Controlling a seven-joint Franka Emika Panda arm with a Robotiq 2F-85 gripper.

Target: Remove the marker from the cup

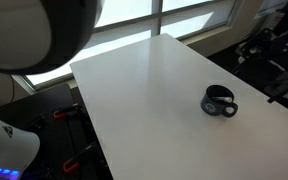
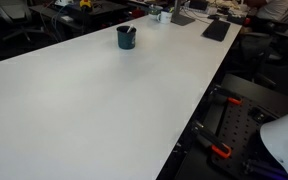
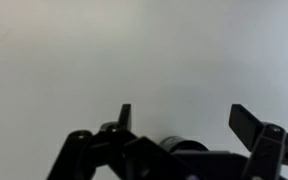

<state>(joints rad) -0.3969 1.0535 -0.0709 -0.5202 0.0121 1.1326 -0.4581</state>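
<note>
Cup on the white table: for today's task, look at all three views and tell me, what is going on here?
Nothing is being handled yet. The cup stands alone on the white table, and a white marker-like stick can be made out inside it in both exterior views. In the wrist view the tool is open and empty, facing bare tabletop with the cup partly in sight at the bottom.

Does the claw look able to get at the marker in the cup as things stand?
Probably yes. The cup stands on the table with nothing close around it, and the claw is open, though the wrist view shows it over bare tabletop, not the cup. The marker is visible inside the cup.
</note>
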